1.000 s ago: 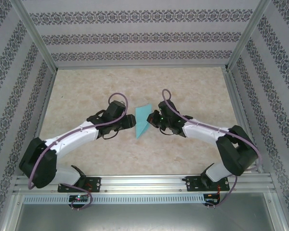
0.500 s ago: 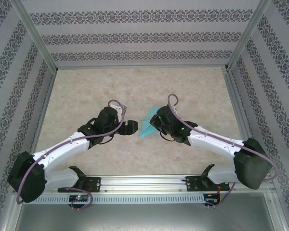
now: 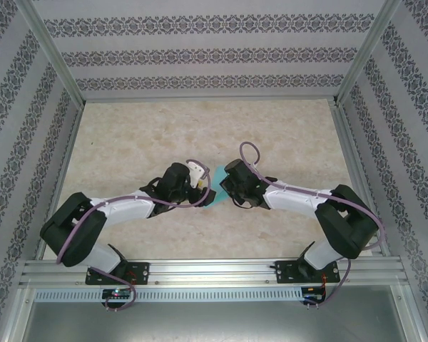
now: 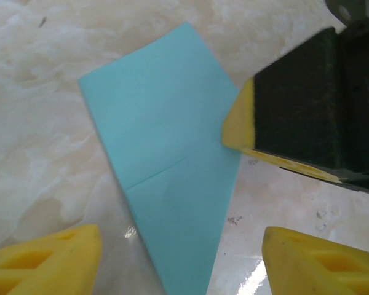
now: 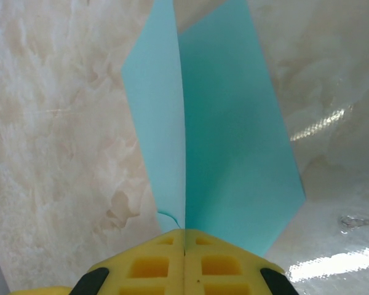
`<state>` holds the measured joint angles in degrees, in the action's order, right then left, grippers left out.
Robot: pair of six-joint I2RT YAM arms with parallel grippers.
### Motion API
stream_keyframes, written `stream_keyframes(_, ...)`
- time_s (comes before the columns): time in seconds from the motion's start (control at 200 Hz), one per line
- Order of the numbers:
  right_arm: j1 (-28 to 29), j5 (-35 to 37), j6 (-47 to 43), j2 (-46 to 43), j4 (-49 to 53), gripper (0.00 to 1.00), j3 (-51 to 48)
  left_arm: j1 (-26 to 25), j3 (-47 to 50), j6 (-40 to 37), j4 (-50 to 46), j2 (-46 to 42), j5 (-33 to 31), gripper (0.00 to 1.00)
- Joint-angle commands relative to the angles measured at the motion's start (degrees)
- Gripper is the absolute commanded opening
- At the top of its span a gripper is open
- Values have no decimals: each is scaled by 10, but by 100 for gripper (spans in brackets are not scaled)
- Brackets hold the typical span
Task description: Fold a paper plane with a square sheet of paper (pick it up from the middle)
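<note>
Late stage: the paper plane (image 3: pixel 216 191) is already a narrow creased dart, mid-frame.
My right tool (image 5: pixel 184 243) pinches its crease; my left tool (image 4: pixel 184 264) gapes, empty; final shaping likely remains.

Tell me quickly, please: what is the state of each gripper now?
Left gripper: open, holding nothing, over the folded paper.
Right gripper: closed, pinching the folded paper.

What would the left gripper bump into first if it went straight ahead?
Most likely the turquoise paper: it lies just ahead of the open left gripper, though depth is hard to judge.
</note>
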<state>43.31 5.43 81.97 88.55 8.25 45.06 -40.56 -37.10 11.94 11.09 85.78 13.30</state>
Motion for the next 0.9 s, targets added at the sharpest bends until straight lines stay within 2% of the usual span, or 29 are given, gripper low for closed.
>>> stream_keyframes(0.0,-7,-24,31,9,7,0,16,-9,24,-71,103,19,41,69)
stream_keyframes(0.14,-15,-31,45,1,26,0,18,-12,70,-109,191,25,43,65)
stream_keyframes(0.54,-27,-50,52,-7,65,0,44,-25,32,-134,181,94,58,54)
stream_keyframes(0.759,-29,-71,52,6,62,0,52,-25,22,-123,189,109,42,40)
stream_keyframes(0.894,-33,-83,52,10,50,5,48,-25,22,-115,194,120,34,28)
